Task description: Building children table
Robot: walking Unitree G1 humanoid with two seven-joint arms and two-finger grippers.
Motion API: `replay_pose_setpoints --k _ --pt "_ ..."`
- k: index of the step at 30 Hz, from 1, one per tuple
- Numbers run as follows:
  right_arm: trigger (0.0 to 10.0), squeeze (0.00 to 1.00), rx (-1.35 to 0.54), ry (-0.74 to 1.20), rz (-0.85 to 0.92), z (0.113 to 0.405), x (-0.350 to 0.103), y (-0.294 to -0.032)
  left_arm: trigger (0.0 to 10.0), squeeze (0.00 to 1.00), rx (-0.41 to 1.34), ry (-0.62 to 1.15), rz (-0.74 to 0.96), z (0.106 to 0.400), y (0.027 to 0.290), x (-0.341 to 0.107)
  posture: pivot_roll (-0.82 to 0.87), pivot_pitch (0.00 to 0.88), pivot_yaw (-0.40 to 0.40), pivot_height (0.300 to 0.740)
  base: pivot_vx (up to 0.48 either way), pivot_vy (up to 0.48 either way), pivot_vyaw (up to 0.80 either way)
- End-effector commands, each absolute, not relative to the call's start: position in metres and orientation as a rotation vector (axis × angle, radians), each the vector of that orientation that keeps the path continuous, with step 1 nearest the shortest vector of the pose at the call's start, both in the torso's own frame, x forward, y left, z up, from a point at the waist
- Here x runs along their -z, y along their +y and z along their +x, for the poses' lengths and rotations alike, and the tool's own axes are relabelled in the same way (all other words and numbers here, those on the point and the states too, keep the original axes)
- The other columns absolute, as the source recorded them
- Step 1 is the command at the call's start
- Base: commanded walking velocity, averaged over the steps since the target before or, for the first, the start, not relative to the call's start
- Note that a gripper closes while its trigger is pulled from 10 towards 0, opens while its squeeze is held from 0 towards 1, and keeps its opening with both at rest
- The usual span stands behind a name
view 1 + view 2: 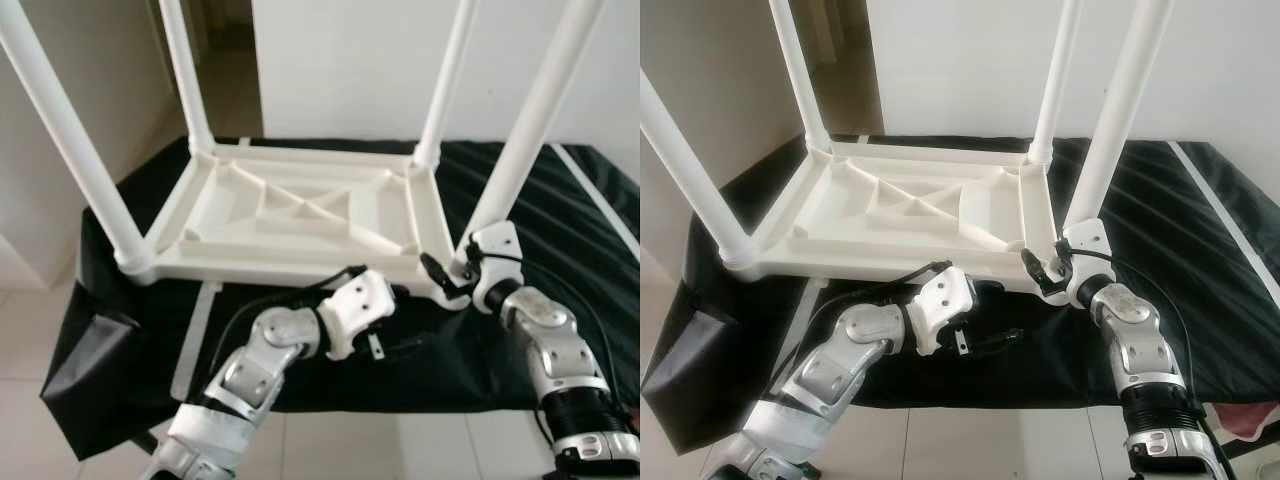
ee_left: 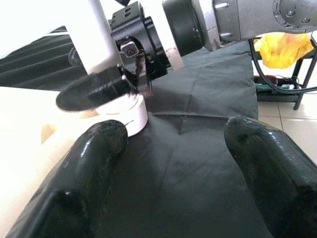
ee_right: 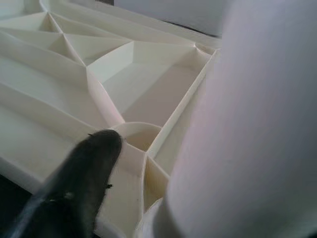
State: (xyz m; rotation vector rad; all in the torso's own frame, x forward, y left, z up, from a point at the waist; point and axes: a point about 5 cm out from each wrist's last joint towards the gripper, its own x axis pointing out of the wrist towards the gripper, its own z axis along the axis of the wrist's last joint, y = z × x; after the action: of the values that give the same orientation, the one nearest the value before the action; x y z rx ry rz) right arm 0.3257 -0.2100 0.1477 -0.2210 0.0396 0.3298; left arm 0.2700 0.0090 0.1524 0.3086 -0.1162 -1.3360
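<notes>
Support surface: platform draped in black cloth (image 1: pixel 560 230), standing on pale tiled floor (image 1: pixel 20 330). Resting directly on it: one white plastic children's table (image 1: pixel 290 215), upside down, four legs upward, just ahead of both grippers.

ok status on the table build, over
Right gripper open around near-right leg at its socket. Left gripper open beside it. Table upside down on black cloth.

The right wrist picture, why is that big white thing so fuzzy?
Right wrist view: the leg sits too near the lens, so it blurs, like the dark finger; the tabletop ribs behind stay sharper. Left wrist view: its fingers stay fairly sharp.
</notes>
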Motion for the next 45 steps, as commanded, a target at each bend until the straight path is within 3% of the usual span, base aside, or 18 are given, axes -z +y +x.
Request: replay_pose_setpoints --k 1,11,12,13,19,22,31,35,44,45 --pt "0.0 0.0 -0.374 0.037 -0.206 0.325 -0.145 -0.204 10.0 0.0 1.302 -0.114 0.314 0.27 0.011 -0.152 0.04 0.0 -0.037 0.74 0.0 0.0 0.0" --pt "0.0 0.0 -0.382 0.061 -0.163 0.322 -0.139 -0.202 10.0 0.0 1.305 -0.11 0.316 0.271 0.011 -0.152 0.03 0.0 -0.027 0.74 0.0 0.0 0.0" --pt "1.1 0.0 -0.357 0.068 -0.156 0.321 -0.138 -0.203 10.0 0.0 1.304 -0.11 0.314 0.271 0.012 -0.152 0.03 0.0 -0.027 0.74 0.0 0.0 0.0" --pt "10.0 0.0 -0.328 0.076 -0.143 0.321 -0.138 -0.203 10.0 0.0 1.301 -0.109 0.313 0.272 0.012 -0.152 0.03 0.0 -0.027 0.74 0.0 0.0 0.0" --pt "10.0 0.0 -0.278 0.086 -0.117 0.321 -0.137 -0.201 10.0 0.0 1.296 -0.108 0.312 0.272 0.012 -0.152 0.03 0.0 -0.03 0.74 0.0 0.0 0.0" --pt "10.0 0.0 -0.094 0.086 -0.02 0.319 -0.14 -0.186 10.0 0.0 1.279 -0.099 0.312 0.27 0.016 -0.149 0.05 0.0 -0.03 0.74 0.0 0.0 0.0" --pt "10.0 0.0 0.17 0.116 0.067 0.321 -0.134 -0.18 10.0 0.0 1.269 -0.08 0.316 0.27 0.022 -0.146 0.05 0.0 -0.022 0.74 0.0 0.0 0.0" --pt "10.0 0.0 0.374 0.124 0.124 0.321 -0.132 -0.177 10.0 0.0 1.238 -0.083 0.32 0.277 0.026 -0.149 0.06 0.0 -0.016 0.74 0.0 0.0 0.0" --pt "10.0 0.0 0.377 0.114 0.116 0.322 -0.139 -0.161 10.0 0.0 1.25 -0.084 0.326 0.276 0.025 -0.15 0.06 0.0 -0.007 0.74 0.0 0.0 0.0" --pt "10.0 0.98 0.38 0.106 0.115 0.322 -0.14 -0.16 10.0 0.0 1.25 -0.085 0.328 0.276 0.025 -0.151 0.06 0.0 -0.005 0.74 0.0 0.0 0.0"
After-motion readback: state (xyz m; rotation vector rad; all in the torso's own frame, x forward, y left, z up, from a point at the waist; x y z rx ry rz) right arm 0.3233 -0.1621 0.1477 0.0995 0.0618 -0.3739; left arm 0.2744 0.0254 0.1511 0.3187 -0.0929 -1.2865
